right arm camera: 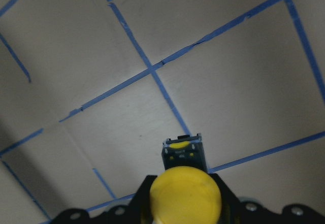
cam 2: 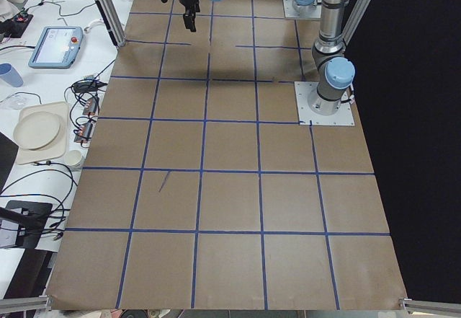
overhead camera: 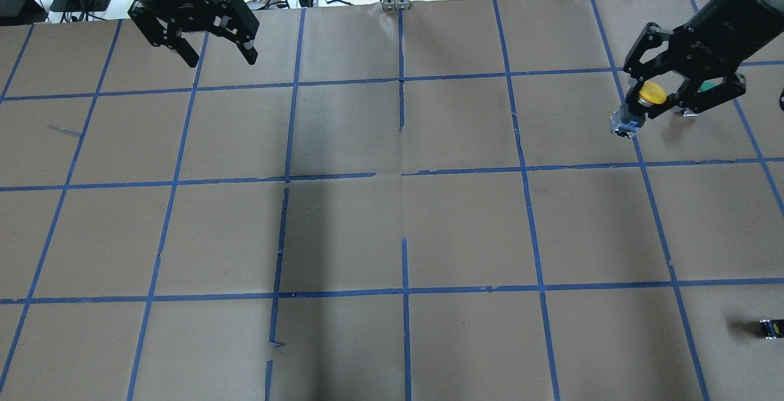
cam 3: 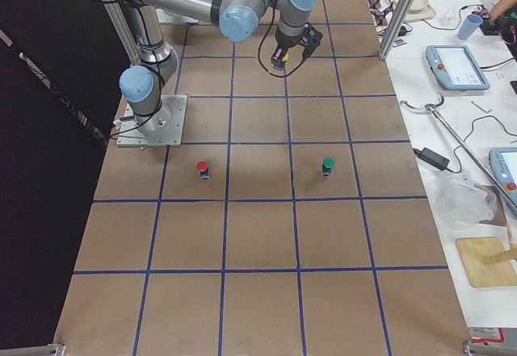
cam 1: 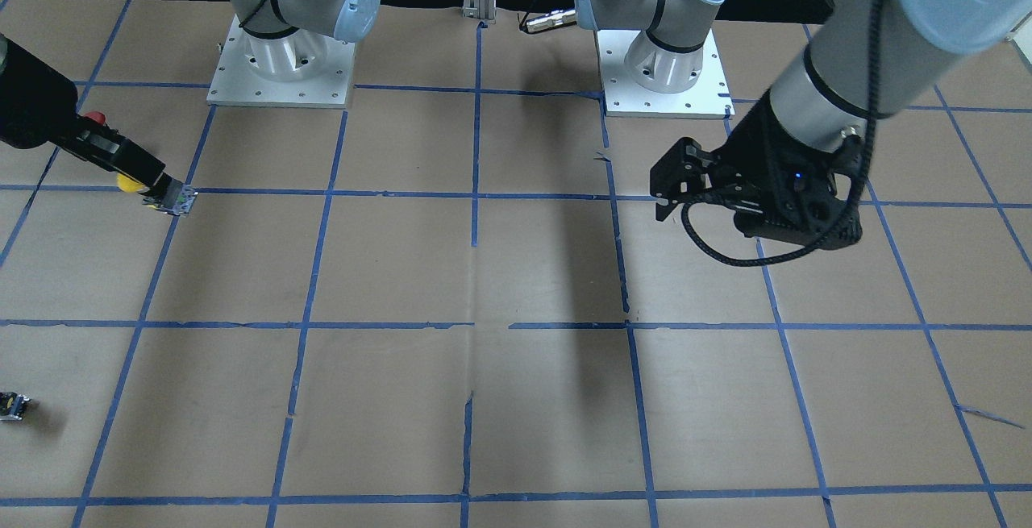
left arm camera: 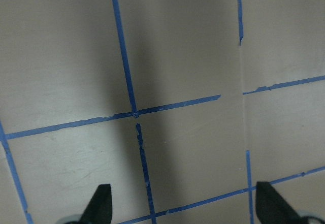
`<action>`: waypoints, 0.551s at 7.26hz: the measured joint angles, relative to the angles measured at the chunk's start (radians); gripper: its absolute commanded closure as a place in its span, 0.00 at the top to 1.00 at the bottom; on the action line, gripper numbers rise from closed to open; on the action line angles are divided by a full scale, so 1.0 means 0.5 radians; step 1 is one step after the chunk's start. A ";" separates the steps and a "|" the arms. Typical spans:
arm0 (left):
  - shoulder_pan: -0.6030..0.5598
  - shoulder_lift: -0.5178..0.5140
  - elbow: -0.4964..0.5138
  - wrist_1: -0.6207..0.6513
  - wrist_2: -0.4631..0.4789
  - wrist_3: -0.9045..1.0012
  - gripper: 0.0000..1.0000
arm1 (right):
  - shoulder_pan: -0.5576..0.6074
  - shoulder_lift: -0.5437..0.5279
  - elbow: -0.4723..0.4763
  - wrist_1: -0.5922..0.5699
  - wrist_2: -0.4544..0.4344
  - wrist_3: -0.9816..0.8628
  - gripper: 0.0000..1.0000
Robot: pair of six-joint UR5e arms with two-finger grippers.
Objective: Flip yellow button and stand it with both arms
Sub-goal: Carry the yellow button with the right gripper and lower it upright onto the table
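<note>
The yellow button [overhead camera: 651,93] is held in my right gripper [overhead camera: 653,110] at the table's right side. Its yellow cap lies between the fingers and its grey-black switch body [overhead camera: 625,125] sticks out past the fingertips. In the right wrist view the cap [right arm camera: 185,191] fills the bottom centre, with the body [right arm camera: 182,153] beyond it over a blue tape line. In the front-facing view the button [cam 1: 129,182] shows at the far left. My left gripper [overhead camera: 222,59] is open and empty, held high on the left; its fingertips [left arm camera: 101,201] frame bare table.
A red-capped button [cam 3: 202,168] and a green-capped button [cam 3: 327,165] stand on the table on the right arm's side. The two arm bases [cam 1: 282,68] stand at the robot's edge. Blue tape grids the brown table.
</note>
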 measured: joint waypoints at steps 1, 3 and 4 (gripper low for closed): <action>-0.075 0.124 -0.095 0.009 0.086 -0.059 0.99 | -0.043 0.008 0.025 -0.052 -0.147 -0.314 0.07; -0.091 0.393 -0.426 0.136 0.130 -0.094 0.99 | -0.176 0.011 0.178 -0.291 -0.280 -1.021 0.07; -0.076 0.439 -0.501 0.192 0.136 -0.147 0.99 | -0.254 0.011 0.293 -0.478 -0.338 -1.419 0.07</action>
